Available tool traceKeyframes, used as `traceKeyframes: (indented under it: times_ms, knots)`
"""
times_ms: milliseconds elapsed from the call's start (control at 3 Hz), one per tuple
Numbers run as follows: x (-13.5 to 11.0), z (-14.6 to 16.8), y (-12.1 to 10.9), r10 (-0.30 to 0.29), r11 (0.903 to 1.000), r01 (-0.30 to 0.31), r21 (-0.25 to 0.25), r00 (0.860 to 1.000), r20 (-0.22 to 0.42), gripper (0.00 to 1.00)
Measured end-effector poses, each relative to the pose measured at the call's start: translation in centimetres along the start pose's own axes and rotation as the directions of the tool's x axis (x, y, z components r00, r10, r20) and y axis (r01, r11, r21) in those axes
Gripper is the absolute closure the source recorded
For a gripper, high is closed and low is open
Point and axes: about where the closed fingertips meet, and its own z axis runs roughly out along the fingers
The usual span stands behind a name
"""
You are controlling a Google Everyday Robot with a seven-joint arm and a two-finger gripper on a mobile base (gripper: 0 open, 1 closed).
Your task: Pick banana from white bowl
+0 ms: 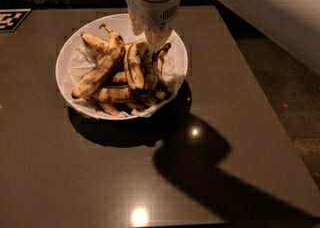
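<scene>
The white bowl (70,69) stands on the dark table, left of centre, with crinkled white lining inside. It holds several brown-blotched bananas in a pile. The banana (135,64) with a small blue sticker on its side stands steeply in the middle of the pile, with its dark end down. My gripper (150,39) hangs from the white arm at the top of the view. It is directly over the far right part of the pile, with its tip at the upper end of the stickered banana. Its lower end hides part of the bananas behind it.
The dark glossy table (225,122) stretches to the right and front of the bowl, with lamp glare spots. Its right edge drops to the floor (295,97). A black-and-white marker tag (12,19) lies at the far left corner. The arm's shadow falls right of the bowl.
</scene>
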Motion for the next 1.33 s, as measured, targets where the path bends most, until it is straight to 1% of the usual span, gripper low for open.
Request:
traceKeyframes:
  times_ms: [333,667,1333]
  knots:
    - [0.0,0.7,-0.4,-0.012,0.9999,0.012,-0.009,1.0,0.005,0.53]
    - [0.0,1.3,-0.9,-0.03,0.9994,0.03,-0.015,1.0,0.006,0.55]
    - [-0.1,2.6,-1.1,-0.056,0.9979,0.057,-0.032,0.998,0.018,0.53]
